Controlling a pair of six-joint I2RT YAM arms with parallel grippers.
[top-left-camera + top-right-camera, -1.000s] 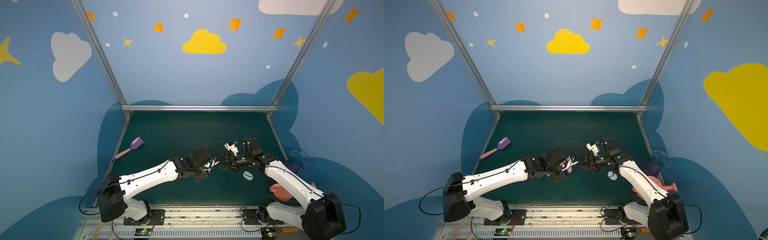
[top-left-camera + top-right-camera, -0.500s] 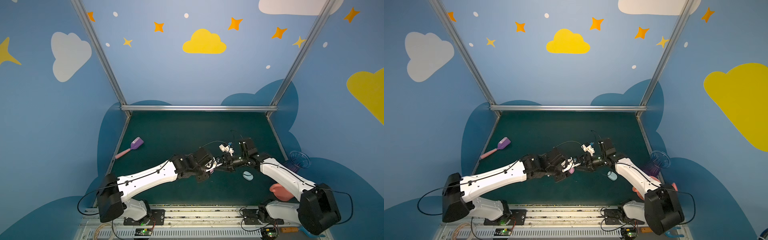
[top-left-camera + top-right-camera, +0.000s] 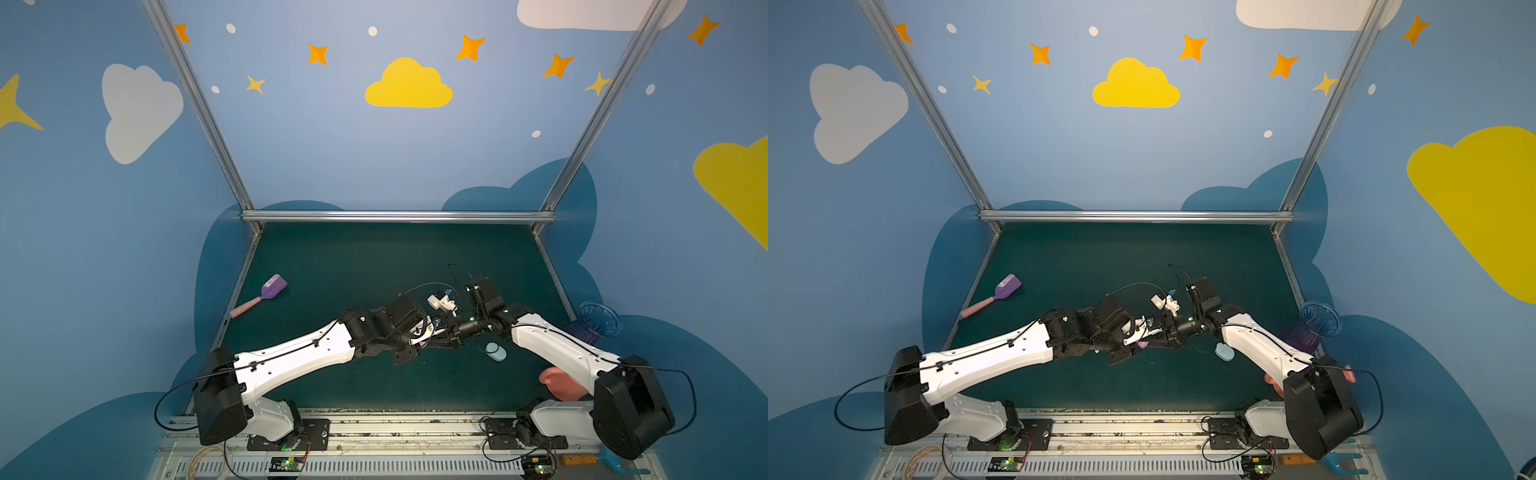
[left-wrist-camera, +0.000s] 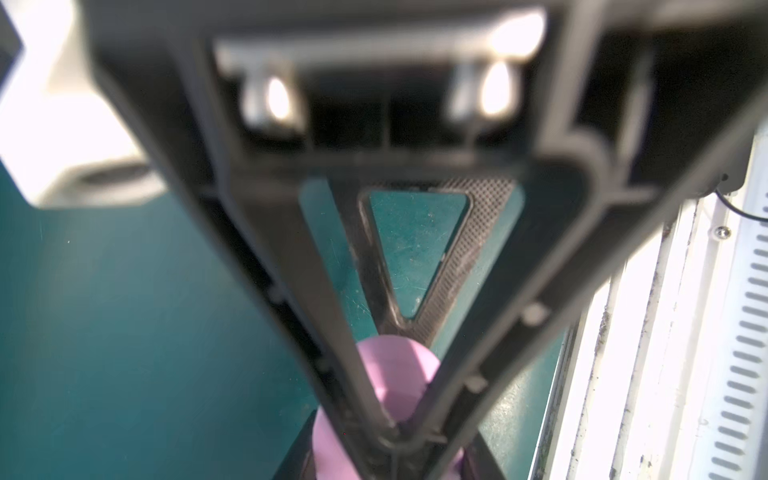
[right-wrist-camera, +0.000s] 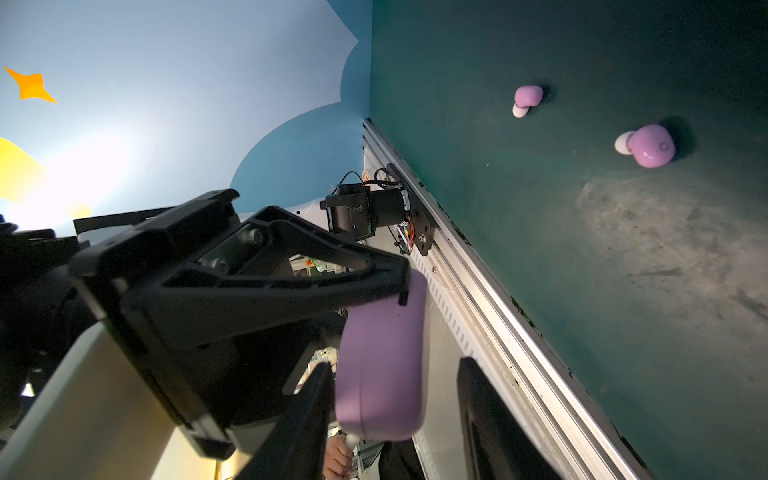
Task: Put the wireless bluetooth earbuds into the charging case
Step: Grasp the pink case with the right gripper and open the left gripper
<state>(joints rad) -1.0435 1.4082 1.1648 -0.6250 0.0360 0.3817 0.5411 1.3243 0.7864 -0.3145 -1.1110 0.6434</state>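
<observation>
Our left claw (image 5: 390,303) pinches a smooth, rounded lilac plastic case (image 5: 380,357). Our right claw (image 5: 397,365) stands open around it.

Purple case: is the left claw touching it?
Touching. In the left wrist view the left gripper has its fingers pinched onto the purple case. The right wrist view also shows one finger pressing on its edge.

Lilac charging case (image 5: 380,332), lid closed, pinched at one end by the left gripper (image 4: 395,430).
It sits between the right gripper's (image 5: 392,370) spread fingers. A white-tipped lilac earbud (image 5: 527,97) and its twin earbud (image 5: 650,146) lie loose on the mat, apart, well clear of both grippers. A pale blue case (image 3: 496,352) lies near the right wrist.
</observation>
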